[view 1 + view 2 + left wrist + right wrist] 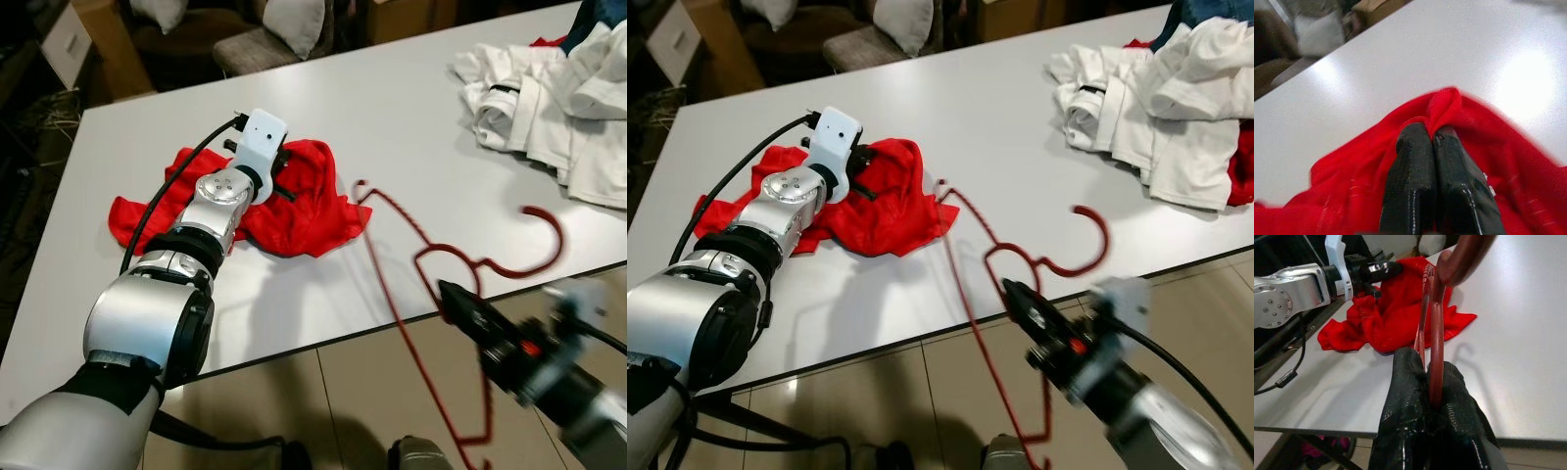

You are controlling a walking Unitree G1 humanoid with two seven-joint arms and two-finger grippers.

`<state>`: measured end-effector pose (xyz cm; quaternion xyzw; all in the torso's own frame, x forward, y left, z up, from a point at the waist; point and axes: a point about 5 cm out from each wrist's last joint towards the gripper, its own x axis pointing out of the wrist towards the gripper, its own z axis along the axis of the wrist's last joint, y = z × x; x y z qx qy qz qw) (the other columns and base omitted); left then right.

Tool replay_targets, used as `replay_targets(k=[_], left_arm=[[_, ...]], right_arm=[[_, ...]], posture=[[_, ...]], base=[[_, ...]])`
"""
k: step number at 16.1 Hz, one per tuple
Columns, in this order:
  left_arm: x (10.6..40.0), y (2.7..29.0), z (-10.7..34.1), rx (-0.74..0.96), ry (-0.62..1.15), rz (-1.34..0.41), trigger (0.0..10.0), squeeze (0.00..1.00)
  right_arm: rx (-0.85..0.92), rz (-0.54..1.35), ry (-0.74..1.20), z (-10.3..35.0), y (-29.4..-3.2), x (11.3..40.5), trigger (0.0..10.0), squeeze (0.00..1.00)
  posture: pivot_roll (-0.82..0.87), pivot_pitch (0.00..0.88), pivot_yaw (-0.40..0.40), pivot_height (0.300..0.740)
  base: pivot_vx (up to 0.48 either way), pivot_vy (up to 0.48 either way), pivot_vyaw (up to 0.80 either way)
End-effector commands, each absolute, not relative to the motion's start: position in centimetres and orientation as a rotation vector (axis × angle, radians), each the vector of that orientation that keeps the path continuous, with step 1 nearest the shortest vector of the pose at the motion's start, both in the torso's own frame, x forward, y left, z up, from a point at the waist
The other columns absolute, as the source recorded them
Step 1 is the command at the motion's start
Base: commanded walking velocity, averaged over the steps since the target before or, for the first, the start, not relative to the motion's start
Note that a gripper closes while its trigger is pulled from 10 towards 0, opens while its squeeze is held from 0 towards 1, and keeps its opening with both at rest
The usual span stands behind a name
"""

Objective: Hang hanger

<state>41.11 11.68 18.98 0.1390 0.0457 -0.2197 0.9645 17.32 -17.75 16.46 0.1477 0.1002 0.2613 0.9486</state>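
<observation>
- The left tool (1432, 139), fingers pressed together, pinches a fold of the red garment (304, 211) lying on the white desk (392, 108).
- The right tool (1432, 382) clamps the red hanger (431, 257), held tilted past the desk's front edge.
- White clothes (549, 98) lie heaped at far right.

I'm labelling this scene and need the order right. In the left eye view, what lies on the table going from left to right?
Red shirt pinched by the left claw → red hanger, held by the right claw at the table edge → pile of white clothes.
</observation>
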Motion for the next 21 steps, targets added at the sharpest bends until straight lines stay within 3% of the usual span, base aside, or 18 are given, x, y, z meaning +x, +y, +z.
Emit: replay_targets(k=[1, 4, 8, 13, 15, 17, 19, 21], left_arm=[[41.5, 11.5, 21.0, 0.276, 0.023, -0.468, 0.0, 0.0], [41.3, 10.7, 22.3, 0.3, -0.057, -0.563, 0.0, 0.0], [41.1, 10.5, 23.7, 0.295, -0.136, -0.593, 0.0, 0.0], [41.2, 14.8, 27.0, 0.394, -0.241, -0.444, 0.0, 0.0], [41.1, 16.4, 28.1, 0.42, -0.26, -0.396, 0.0, 0.0], [40.6, 16.5, 28.5, 0.444, -0.265, -0.437, 0.0, 0.0], [39.6, 15.7, 27.0, 0.41, -0.236, -0.513, 0.0, 0.0], [38.6, 14.9, 23.1, 0.362, -0.171, -0.506, 0.0, 0.0]], right_arm=[[0.317, 0.559, 0.231, 16.0, -17.2, 17.4, 10.0, 0.0], [0.373, 0.653, 0.219, 15.5, -15.4, 18.8, 10.0, 0.0], [0.388, 0.638, 0.299, 14.0, -15.3, 20.5, 10.0, 0.0], [0.395, 0.423, 0.464, 11.6, -18.0, 22.6, 10.0, 0.0], [0.352, 0.336, 0.312, 14.0, -20.1, 24.2, 10.0, 0.0], [0.37, 0.243, 0.042, 18.3, -22.7, 25.9, 10.0, 0.0], [0.397, 0.261, 0.016, 18.7, -22.8, 25.6, 10.0, 0.0], [0.405, 0.28, 0.112, 16.4, -22.0, 24.7, 10.0, 0.0]], posture=[[-0.35, 0.034, 0.168, 0.74], [-0.29, 0.0, 0.152, 0.74], [-0.25, 0.0, 0.123, 0.74], [-0.21, 0.0, 0.097, 0.74], [-0.21, 0.0, 0.106, 0.74], [-0.21, 0.0, 0.114, 0.74], [-0.21, 0.0, 0.119, 0.74], [-0.21, 0.0, 0.113, 0.74]], base=[[0.0, 0.0, 0.0], [0.0, 0.0, 0.0], [0.0, 0.0, 0.0], [0.0, 0.0, 0.0], [0.0, 0.0, 0.0], [0.0, 0.0, 0.0], [0.0, 0.0, 0.0], [0.0, 0.0, 0.0]])
